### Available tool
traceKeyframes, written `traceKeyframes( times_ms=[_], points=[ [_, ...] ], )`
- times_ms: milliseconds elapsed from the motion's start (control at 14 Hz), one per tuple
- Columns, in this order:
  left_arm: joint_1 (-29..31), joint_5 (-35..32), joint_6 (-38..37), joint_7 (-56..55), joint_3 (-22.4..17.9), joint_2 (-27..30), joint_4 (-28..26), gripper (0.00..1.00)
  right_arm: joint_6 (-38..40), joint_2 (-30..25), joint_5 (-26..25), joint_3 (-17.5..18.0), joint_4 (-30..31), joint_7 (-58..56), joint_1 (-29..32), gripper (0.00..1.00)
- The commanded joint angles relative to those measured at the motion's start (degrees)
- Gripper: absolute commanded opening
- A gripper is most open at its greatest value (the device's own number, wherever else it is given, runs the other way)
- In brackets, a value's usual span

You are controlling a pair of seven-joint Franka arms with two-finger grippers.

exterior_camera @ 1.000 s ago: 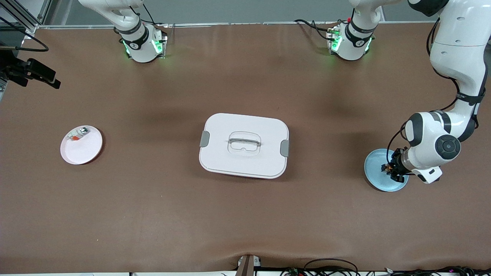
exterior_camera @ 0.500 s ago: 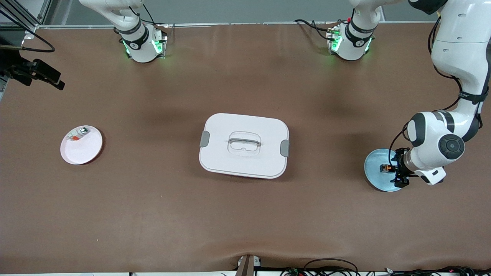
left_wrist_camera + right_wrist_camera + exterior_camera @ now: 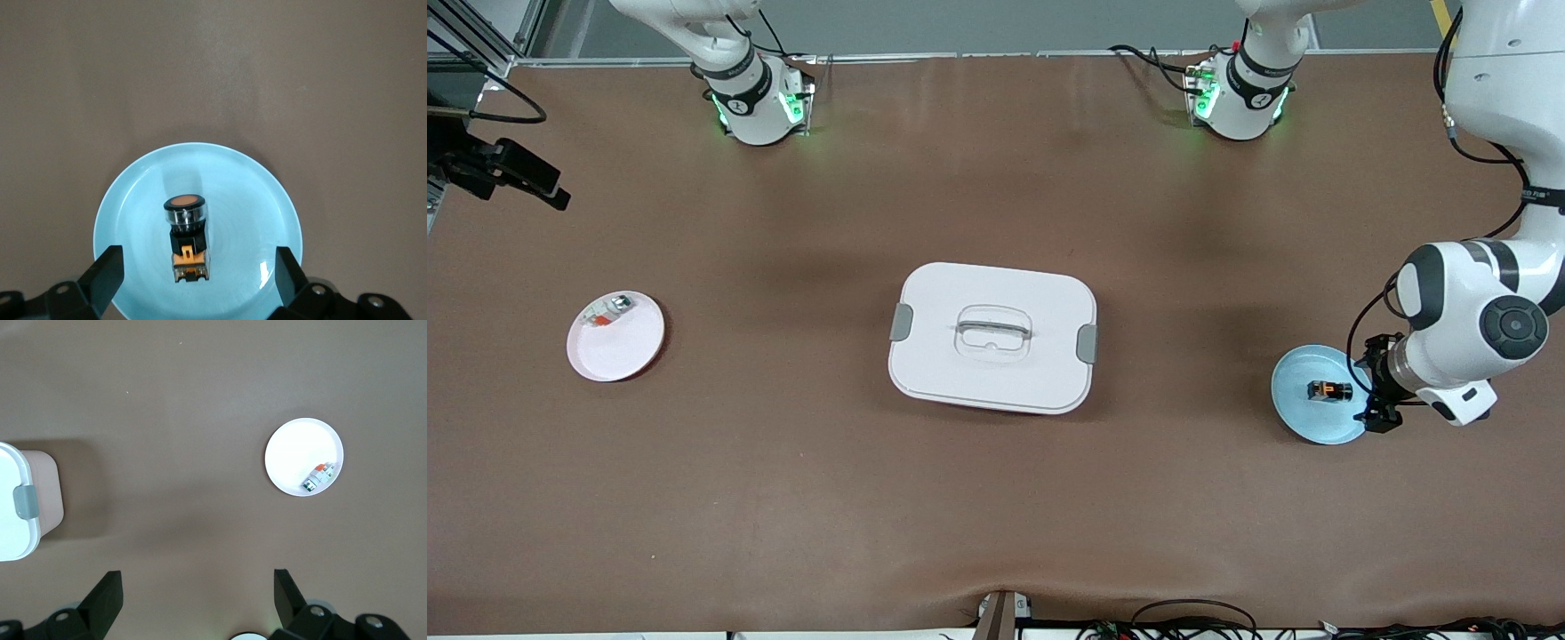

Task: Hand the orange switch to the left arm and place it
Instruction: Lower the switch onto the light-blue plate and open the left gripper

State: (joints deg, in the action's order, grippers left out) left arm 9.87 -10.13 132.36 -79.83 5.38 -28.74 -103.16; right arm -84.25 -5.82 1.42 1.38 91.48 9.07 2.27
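Note:
The orange switch (image 3: 1328, 390) lies on its side on a light blue plate (image 3: 1303, 420) at the left arm's end of the table. In the left wrist view the switch (image 3: 185, 230) rests in the middle of the plate (image 3: 247, 207), orange face up in the picture. My left gripper (image 3: 1376, 391) is open and empty, over the plate's rim, its fingers (image 3: 107, 273) well apart on either side of the switch without touching it. The white box (image 3: 992, 338) stands at mid-table. My right gripper (image 3: 534, 182) is open and empty, high over the right arm's end.
A white plate (image 3: 618, 351) with a small white-grey part (image 3: 607, 311) lies at the right arm's end; both show in the right wrist view, plate (image 3: 293, 453) and part (image 3: 318, 477). The box's corner and grey latch (image 3: 25, 501) show there too.
My left gripper has let go of the switch on the blue plate and drawn back toward the left arm's end. The switch now lies free. The right gripper shifted slightly.

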Motion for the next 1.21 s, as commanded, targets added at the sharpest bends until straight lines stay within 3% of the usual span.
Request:
traceKeyframes(
  times_ms=[0, 214, 571, 857, 1143],
  points=[
    [-0.03, -1.39, -1.84, 2.64, 1.82, 2.46, -0.55, 1.0, -1.09, -1.65, -0.63, 0.11, 1.86, -0.11, 0.19, 1.0],
    [-0.2, -0.25, -1.84, 16.23, 3.23, 3.25, -0.9, 1.0, -1.27, -1.47, -0.28, -0.59, 1.51, -0.2, 0.19, 1.0],
    [-2.13, 6.17, -1.93, 50.85, 2.63, 5.89, -2.57, 1.0, -1.45, -1.39, 0.25, -0.59, 1.51, -0.2, 0.46, 1.0],
    [-3.28, 10.39, -1.93, 65.47, 2.27, 9.04, -2.57, 1.0, -1.45, -1.39, 0.25, -0.5, 1.42, -0.2, 0.55, 1.0],
    [-3.72, 11.36, -2.11, 86.83, 1.48, 12.38, -1.96, 1.0, -1.45, -1.3, -0.46, -0.59, 1.42, -0.2, 0.98, 1.0]
  ],
)
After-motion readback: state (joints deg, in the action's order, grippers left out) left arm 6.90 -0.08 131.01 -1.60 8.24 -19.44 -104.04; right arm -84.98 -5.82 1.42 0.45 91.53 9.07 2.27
